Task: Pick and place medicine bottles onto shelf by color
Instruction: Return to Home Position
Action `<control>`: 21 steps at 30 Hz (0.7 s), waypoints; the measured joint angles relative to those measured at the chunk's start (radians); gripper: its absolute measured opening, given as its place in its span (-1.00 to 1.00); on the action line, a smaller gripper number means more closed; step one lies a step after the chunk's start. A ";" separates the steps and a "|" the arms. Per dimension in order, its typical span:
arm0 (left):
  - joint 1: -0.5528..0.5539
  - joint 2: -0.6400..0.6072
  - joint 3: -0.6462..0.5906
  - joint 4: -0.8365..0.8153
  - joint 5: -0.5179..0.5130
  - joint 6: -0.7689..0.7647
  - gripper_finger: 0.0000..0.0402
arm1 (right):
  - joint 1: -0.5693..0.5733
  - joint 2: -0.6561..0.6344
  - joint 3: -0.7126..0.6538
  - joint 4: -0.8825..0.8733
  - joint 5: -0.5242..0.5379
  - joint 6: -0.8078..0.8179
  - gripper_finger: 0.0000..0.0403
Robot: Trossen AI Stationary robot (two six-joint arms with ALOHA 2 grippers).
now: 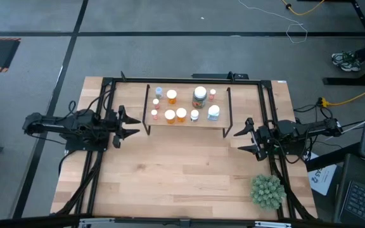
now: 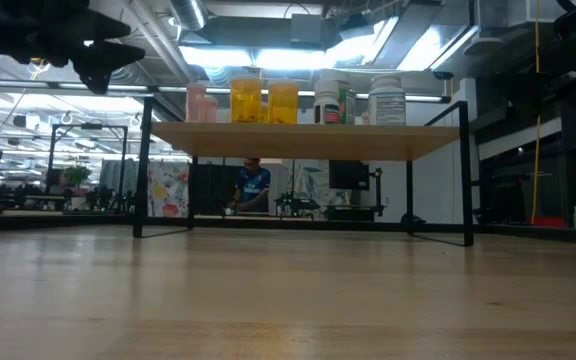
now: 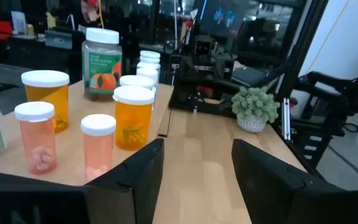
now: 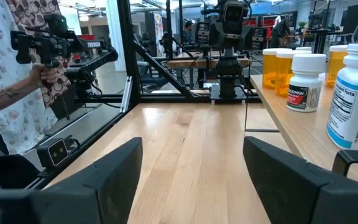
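Medicine bottles point(image 1: 181, 114) on shelf point(image 1: 189, 126), back of table point(image 1: 170, 171); plant point(image 1: 267, 191) front-right corner.

L claw point(image 1: 134, 125) & R claw point(image 1: 241, 140) both spread, empty; arms facing inward.

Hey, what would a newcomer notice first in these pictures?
The bottles grouped on the shelf at the table's far middle, orange ones brightest. Flanking it, the left end effector and right end effector hang open and empty; a green plant sits at the near right corner.

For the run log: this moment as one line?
left gripper: open, empty, off shelf left end | right gripper: open, empty, off shelf right end | pill bottles: all on shelf
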 joint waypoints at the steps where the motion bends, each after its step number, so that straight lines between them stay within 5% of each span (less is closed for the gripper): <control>1: 0.000 -0.016 -0.017 0.015 0.000 0.000 -0.08 | 0.000 0.000 0.000 0.000 0.000 0.000 0.40; 13: 0.000 -0.081 -0.190 0.203 0.000 0.003 -0.08 | 0.000 0.000 0.000 0.000 0.000 0.000 0.40; 21: 0.000 -0.081 -0.199 0.218 -0.004 0.024 -0.08 | 0.000 0.000 0.000 0.000 0.000 0.000 0.40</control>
